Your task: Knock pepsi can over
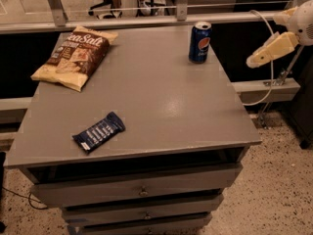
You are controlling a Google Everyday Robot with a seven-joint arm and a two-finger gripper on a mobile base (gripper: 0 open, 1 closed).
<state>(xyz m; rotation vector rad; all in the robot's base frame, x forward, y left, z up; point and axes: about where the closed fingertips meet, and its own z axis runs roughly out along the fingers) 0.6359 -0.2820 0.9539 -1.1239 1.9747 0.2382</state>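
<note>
- On the far left of the desk, at about 10 o'clock from the middle of its grey top, a yellow and brown chip bag lies flat, its upper end reaching toward the back edge.
- Nearer the front, at about 7 o'clock, a flat dark blue snack bar wrapper lies at a slant, well apart from the bag and close to the front edge.
- Below the top, at 6 o'clock, a drawer with a small round knob shows at the front, with more drawer fronts stacked under it.
- The pepsi can stands upright at about 1 o'clock, near the back right corner of the desk, silver top up and round red-white-blue logo facing the camera; nothing touches it.
- Past the desk's right edge, at about 2 o'clock, the cream-coloured tool hangs in the air, level with the can and to its right, pointing down and left toward it. A clear gap lies between the two. The tool is open.
- A white cable loops down behind the tool, at 3 o'clock.
- Speckled floor fills the lower right, at about 4 o'clock.
</note>
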